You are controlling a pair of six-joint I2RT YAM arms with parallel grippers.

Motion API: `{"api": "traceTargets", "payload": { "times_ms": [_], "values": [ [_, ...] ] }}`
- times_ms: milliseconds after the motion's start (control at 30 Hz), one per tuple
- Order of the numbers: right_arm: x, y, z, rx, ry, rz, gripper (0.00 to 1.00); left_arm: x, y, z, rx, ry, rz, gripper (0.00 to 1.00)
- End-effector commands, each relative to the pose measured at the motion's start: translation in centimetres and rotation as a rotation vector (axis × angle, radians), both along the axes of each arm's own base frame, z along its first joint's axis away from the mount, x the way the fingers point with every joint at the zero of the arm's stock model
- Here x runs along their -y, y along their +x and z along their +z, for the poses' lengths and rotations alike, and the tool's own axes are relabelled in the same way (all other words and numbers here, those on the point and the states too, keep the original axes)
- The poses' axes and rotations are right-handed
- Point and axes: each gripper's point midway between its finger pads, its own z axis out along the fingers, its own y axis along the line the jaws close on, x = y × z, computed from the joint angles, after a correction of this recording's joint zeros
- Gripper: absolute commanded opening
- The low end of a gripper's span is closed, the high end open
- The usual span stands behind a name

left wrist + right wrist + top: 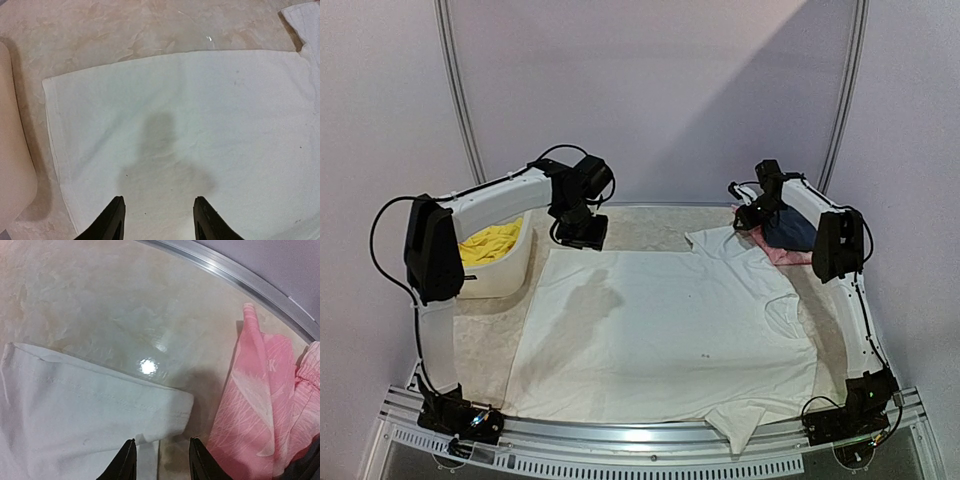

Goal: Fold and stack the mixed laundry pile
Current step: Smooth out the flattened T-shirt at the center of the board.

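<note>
White T-shirt flat, just right of basket; yellow shorts inside basket. Left gripper & right gripper over shirt's far edge, both jaws apart, empty. Grab hem corner + sleeve evenly, fold w/o bunching.

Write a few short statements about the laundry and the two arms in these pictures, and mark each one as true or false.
1. The white T-shirt lies spread out on the table. True.
2. The yellow garment lies on top of the T-shirt. False: it is inside the white basket, to the left of the shirt.
3. The left arm's fingers are shut on the T-shirt. False: they are open above the shirt and hold nothing.
4. The right arm's fingers are open, and a pink garment lies near them, beside the T-shirt's sleeve. True.
</note>
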Motion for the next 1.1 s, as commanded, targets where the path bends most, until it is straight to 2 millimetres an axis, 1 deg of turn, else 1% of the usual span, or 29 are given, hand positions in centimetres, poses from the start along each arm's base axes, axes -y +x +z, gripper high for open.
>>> {"api": "traceTargets", "payload": {
  "times_ms": [0,167,333,400,533,633,733,767,800,867,933,967,1000,1067],
  "values": [
    [-1.2,-1.4,0.3,-0.075,0.082,0.004,0.37,1.7,-0.9,1.7,0.026,-0.056,-0.026,0.48],
    [-1.5,-1.1,1.0,-0.070,0.117,-0.013,0.39,2.6,-1.4,1.9,0.023,-0.068,-0.037,0.48],
    [-0.5,0.1,1.2,-0.045,0.112,-0.097,0.42,3.4,-1.8,2.1,0.021,-0.078,-0.042,0.48],
    [-0.2,0.6,1.4,-0.030,0.107,-0.124,0.43,3.3,-1.7,2.1,0.017,-0.069,-0.040,0.48],
    [-0.3,1.2,1.8,-0.008,0.119,-0.140,0.43,3.4,-1.4,2.6,0.018,-0.059,-0.041,0.48],
    [-0.6,1.0,1.8,-0.018,0.134,-0.132,0.41,3.3,-1.3,3.3,0.024,-0.050,-0.042,0.48],
    [-1.6,-0.3,2.0,-0.075,0.206,-0.098,0.40,2.1,-0.3,3.9,0.044,-0.010,-0.013,0.48],
    [-1.9,-0.7,2.8,-0.084,0.244,-0.088,0.41,1.6,0.3,3.8,0.045,-0.005,0.004,0.48],
    [-2.1,-1.0,3.0,-0.090,0.264,-0.090,0.41,1.1,1.0,3.5,0.047,-0.002,0.026,0.48],
    [-2.2,-1.5,4.5,-0.079,0.289,-0.095,0.42,0.4,2.2,2.4,0.037,0.000,0.056,0.48],
    [-2.1,-2.0,5.5,-0.065,0.301,-0.097,0.44,-0.3,3.4,1.3,0.030,0.028,0.075,0.48],
    [-1.9,-2.2,5.7,-0.060,0.302,-0.097,0.45,-0.8,3.9,0.9,0.030,0.046,0.087,0.47],
    [-1.7,-2.5,6.9,-0.044,0.309,-0.093,0.45,-1.6,4.5,0.2,0.023,0.072,0.101,0.46],
    [-1.6,-3.2,7.9,-0.031,0.324,-0.078,0.47,-2.9,5.2,-0.3,0.020,0.104,0.127,0.45]
  ]
}}
